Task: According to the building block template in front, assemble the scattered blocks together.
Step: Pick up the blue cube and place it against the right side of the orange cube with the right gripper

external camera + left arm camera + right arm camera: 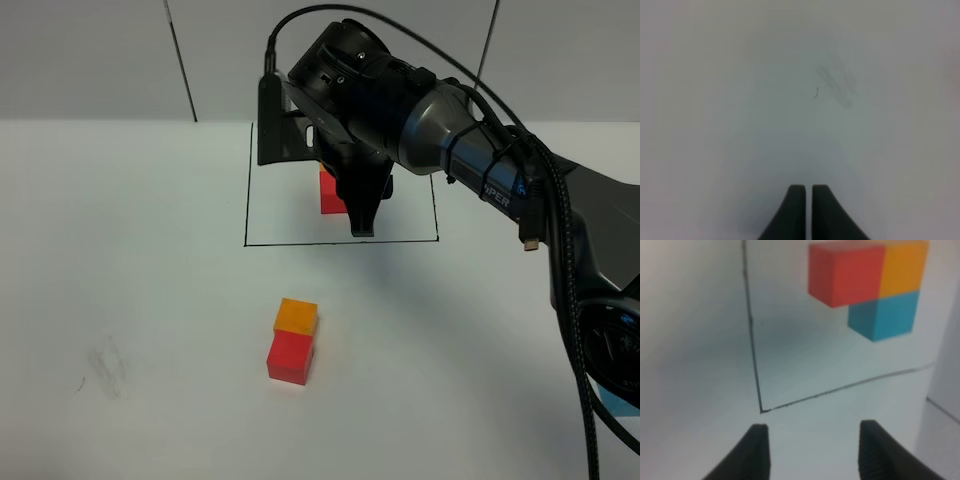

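Beyond the 2 touching blocks (293, 340), toward the table's (120, 250) far edge, the right claw (812, 440) is held parted, empty, over the template (865, 285). The left claw (807, 190) is clenched.

A white table (130, 250) carries everything. A thin black rectangle (300, 243) is drawn on its far middle part, and inside the outline sits a cluster of three cubes touching one another: a red cube (845, 272), an orange cube (905, 267) beside it, and a blue cube (885, 315) against the orange one, forming an L. Nearer the front, outside the outline and well apart from it, an orange block (296, 316) rests against the far side of a red block (290, 357). A faint grey smudge (105, 365) marks the surface towards the left. At the right edge a light blue patch (615, 402) shows, too hidden to identify.
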Controlling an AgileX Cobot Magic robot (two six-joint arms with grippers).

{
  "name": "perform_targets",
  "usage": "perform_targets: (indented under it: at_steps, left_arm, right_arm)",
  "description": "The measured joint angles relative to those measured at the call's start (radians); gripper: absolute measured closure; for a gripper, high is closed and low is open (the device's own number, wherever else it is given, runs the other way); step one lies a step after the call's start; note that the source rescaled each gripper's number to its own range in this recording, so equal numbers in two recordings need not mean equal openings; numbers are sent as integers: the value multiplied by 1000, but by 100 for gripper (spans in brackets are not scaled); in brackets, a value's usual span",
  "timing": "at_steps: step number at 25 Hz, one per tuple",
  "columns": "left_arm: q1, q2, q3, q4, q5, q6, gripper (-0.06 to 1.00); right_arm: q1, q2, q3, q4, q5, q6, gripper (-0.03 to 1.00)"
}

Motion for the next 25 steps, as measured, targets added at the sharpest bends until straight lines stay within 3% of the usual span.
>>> perform_targets:
  at_steps: [3, 9, 13, 25]
  left_arm:
    - [0, 0, 0, 0, 0, 0, 94]
    - [0, 0, 0, 0, 0, 0, 94]
    - [0, 0, 0, 0, 0, 0, 94]
    - [0, 0, 0, 0, 0, 0, 94]
  right_arm:
    - [-20, -3, 0, -18, 3, 99, 43]
    - [-101, -69, 0, 132, 6, 183, 44]
    - [-149, -138, 20, 161, 6, 266, 44]
    - [-290, -370, 354, 168, 7, 412, 44]
